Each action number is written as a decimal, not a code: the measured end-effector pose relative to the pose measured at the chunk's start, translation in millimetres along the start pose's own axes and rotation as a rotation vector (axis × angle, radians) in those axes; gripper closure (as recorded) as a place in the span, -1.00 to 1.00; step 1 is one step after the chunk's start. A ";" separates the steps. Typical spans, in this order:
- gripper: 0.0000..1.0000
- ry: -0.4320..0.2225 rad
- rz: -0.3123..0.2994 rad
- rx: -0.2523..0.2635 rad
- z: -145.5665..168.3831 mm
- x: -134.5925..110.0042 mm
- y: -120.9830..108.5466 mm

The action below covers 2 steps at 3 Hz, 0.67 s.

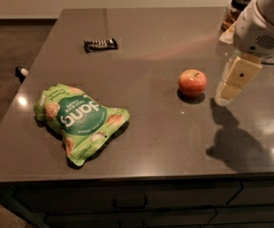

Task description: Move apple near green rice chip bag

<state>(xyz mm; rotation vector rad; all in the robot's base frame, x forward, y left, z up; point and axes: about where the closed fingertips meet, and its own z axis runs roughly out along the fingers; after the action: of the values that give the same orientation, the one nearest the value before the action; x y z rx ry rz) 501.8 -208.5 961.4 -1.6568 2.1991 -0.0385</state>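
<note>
The apple point(192, 82), small, round and red-orange, sits on the dark grey table right of centre. The green rice chip bag point(78, 118) lies flat near the table's front left, well apart from the apple. My gripper point(226, 95) hangs from the white arm at the right, just right of the apple, a little above the table and not touching it. It holds nothing that I can see.
A small black candy bar wrapper point(100, 44) lies at the back left of the table point(151, 141). A jar with a dark lid point(234, 13) stands at the back right, behind the arm. A small object point(21, 72) sits off the left edge.
</note>
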 end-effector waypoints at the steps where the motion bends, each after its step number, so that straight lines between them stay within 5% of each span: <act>1: -1.00 -0.052 0.035 -0.021 25.7 -11.4 -29.3; 2: -1.00 -0.091 0.072 -0.083 65.8 -22.6 -53.3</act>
<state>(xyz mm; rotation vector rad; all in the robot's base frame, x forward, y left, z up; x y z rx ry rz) 577.0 -190.1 920.2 -1.5883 2.2161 0.1463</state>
